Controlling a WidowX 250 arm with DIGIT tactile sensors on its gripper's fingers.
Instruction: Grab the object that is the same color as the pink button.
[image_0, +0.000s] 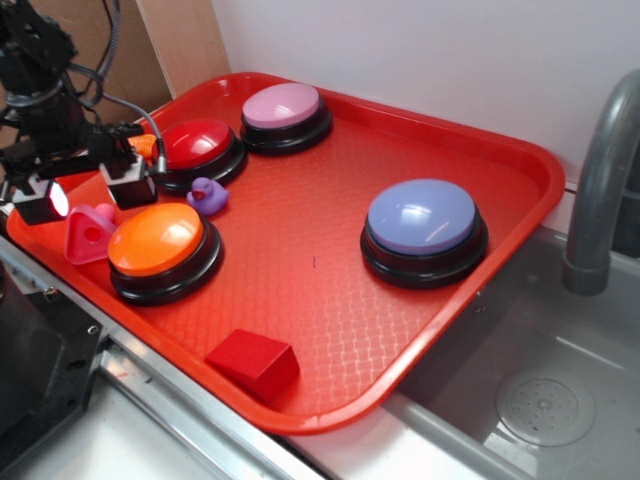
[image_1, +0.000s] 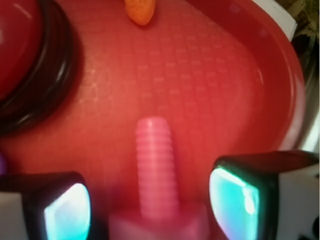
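Behind the setup you see a plain white wall (image_0: 420, 50) and a brown board (image_0: 185, 40) at its left; a grey faucet (image_0: 600, 190) arches over a steel sink (image_0: 540, 390) with a round drain (image_0: 545, 405).

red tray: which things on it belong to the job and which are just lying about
Belongs to the job:
- small pink plastic triangular block with a round hole
- large pale pink domed button on a black base
- gripper, open above the block

Just lying about:
- red domed button
- orange domed button
- lavender-blue domed button
- purple toy duck
- red wedge-shaped block
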